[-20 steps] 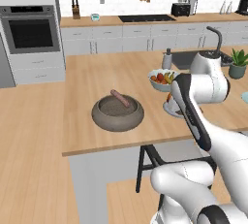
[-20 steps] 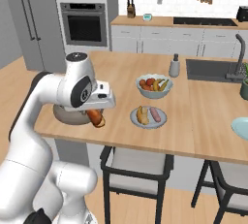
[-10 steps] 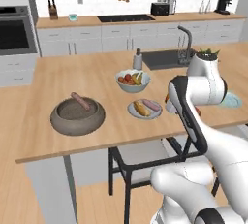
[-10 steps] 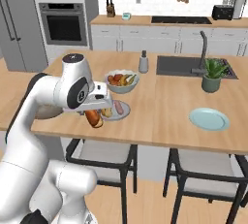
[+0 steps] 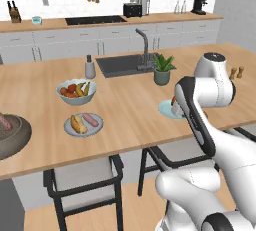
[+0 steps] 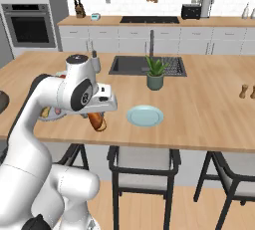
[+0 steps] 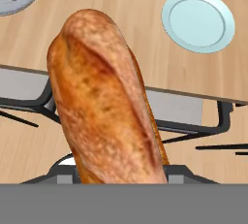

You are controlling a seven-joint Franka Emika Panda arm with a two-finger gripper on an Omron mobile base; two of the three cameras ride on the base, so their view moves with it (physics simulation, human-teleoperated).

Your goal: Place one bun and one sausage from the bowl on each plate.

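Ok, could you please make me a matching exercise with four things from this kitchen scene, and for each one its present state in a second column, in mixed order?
Things:
1. orange bun
2. dark bowl
3. plate near the fruit bowl
4. plate near the potted plant

States:
a. holds nothing
b. has a sausage in it
c. held in the gripper
d. carries a bun and a sausage

Pairs: 1-c, 2-b, 3-d, 4-a
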